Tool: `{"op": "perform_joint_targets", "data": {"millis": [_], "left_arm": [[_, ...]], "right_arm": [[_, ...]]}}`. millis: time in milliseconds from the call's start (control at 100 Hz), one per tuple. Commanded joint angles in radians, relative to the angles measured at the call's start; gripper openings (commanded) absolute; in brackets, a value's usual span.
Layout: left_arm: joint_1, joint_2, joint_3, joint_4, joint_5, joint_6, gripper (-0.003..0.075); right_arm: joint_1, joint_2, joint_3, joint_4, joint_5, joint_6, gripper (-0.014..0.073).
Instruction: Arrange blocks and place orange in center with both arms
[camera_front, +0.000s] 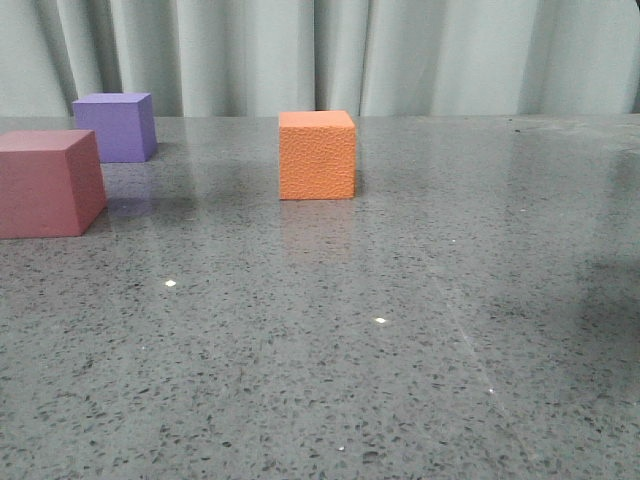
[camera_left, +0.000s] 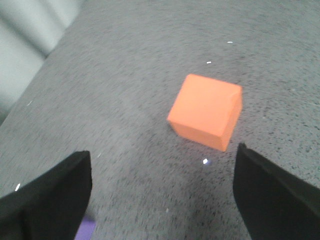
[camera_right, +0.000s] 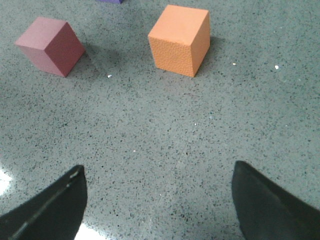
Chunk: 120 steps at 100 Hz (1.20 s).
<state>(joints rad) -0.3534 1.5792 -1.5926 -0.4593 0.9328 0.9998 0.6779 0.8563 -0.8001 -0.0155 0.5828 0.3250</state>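
Note:
The orange cube (camera_front: 317, 155) stands near the middle of the grey table, with the pink cube (camera_front: 47, 183) at the left edge and the purple cube (camera_front: 117, 126) behind the pink one. No gripper shows in the front view. My left gripper (camera_left: 162, 160) is open above bare table, the orange cube (camera_left: 205, 111) a little beyond its fingertips and a sliver of the purple cube (camera_left: 85, 232) by one finger. My right gripper (camera_right: 159, 172) is open too, well short of the orange cube (camera_right: 180, 40) and the pink cube (camera_right: 50, 45).
A pale curtain (camera_front: 320, 50) hangs behind the table's far edge. The speckled grey tabletop (camera_front: 400, 350) stretches bare to the right and front. A strip of curtain (camera_left: 25, 40) shows in the left wrist view.

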Motion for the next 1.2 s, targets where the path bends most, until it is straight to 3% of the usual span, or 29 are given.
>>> {"op": "perform_joint_targets", "data": {"millis": [0,220,440,1190], "left_arm": [[-0.030,0.014,-0.082,-0.050,-0.002,0.054,0.0558],[-0.071,0.149,-0.213,-0.050,0.103,0.063,0.0558],[-0.091,0.244,-0.294,-0.060,0.116,0.078,0.0558],[-0.091,0.388,-0.303,-0.073,0.089,0.081,0.0558]], "right_arm": [[-0.002,-0.012,-0.023,-0.014,-0.080,-0.011,0.0594],[-0.002,-0.012,-0.023,-0.014,-0.078,-0.011,0.0594],[-0.002,-0.012,-0.023,-0.014,-0.078,-0.011,0.0594],[-0.002,-0.012,-0.023,0.003,-0.070,-0.011,0.0594]]}}
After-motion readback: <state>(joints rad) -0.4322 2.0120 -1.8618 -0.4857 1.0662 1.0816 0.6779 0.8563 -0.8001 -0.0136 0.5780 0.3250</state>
